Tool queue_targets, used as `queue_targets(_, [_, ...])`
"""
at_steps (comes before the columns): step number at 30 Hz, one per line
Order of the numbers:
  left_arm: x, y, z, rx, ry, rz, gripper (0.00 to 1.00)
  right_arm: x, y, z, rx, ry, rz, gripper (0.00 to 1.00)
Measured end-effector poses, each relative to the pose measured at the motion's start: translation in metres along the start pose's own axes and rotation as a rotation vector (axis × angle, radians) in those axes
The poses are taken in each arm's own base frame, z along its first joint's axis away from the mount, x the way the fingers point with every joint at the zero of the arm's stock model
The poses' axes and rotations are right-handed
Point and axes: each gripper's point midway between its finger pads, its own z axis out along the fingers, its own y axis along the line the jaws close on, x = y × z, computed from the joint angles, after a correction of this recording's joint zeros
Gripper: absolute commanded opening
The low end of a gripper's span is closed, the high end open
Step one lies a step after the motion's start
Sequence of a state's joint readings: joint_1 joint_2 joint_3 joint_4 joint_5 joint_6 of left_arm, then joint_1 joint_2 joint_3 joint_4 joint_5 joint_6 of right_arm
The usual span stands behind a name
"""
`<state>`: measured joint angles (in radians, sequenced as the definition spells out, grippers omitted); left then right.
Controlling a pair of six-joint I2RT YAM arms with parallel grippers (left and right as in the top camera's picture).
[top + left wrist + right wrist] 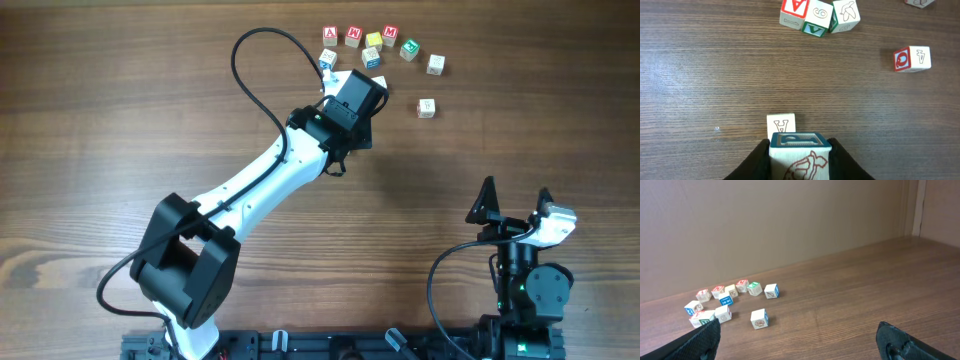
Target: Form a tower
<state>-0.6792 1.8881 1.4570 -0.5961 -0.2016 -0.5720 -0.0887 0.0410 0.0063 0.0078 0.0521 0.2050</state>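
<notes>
Overhead view: a brown wooden tabletop (120,120). The left arm reaches to the far middle, and its left hand (345,88) hangs over the near edge of a scatter of loose letter cubes (390,34). What it grips is hidden from above. The right hand (516,188) rests near the robot's base, well apart from the cubes, with its jaws spread wide and nothing in them.

Left wrist view: two black fingers (757,162) press the opposite sides of a blue-topped cube (800,150), so this hand has closed on it. Whether it sits on the wood or on another cube is hidden. An A-marked cube (781,124) lies just behind it. A tight cluster (812,15) and a lone red-faced cube (911,58) lie farther off.

Right wrist view: the cubes lie far off to the left between wide-apart fingers (700,342).

No finished tower shows in any view, and the gripped cube is probably its current piece. The cubes look light, rigid and smooth. They are best held on two opposite flat sides, centred, leaving top and bottom free. A stack would probably topple if nudged.

No containers are in view.
</notes>
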Motion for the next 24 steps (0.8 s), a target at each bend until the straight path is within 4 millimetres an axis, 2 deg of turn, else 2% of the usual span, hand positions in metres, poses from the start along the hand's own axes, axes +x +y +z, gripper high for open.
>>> queue_targets(3, [0.005,0.003,0.009,-0.022,0.014,-0.002,0.30,0.000,0.000,0.000,0.000,0.000,0.000,1.00])
queue_targets(7, [0.027,0.012,0.040,-0.074,0.080,0.013,0.29,0.000,0.000,0.000,0.000,0.000,0.000,1.00])
queue_targets(9, [0.033,0.015,0.049,-0.088,0.099,0.018,0.29,0.000,0.000,0.000,0.000,0.000,0.000,1.00])
queue_targets(24, [0.026,0.011,0.053,-0.077,0.064,0.011,0.30,0.000,0.000,0.000,0.000,0.000,0.000,1.00])
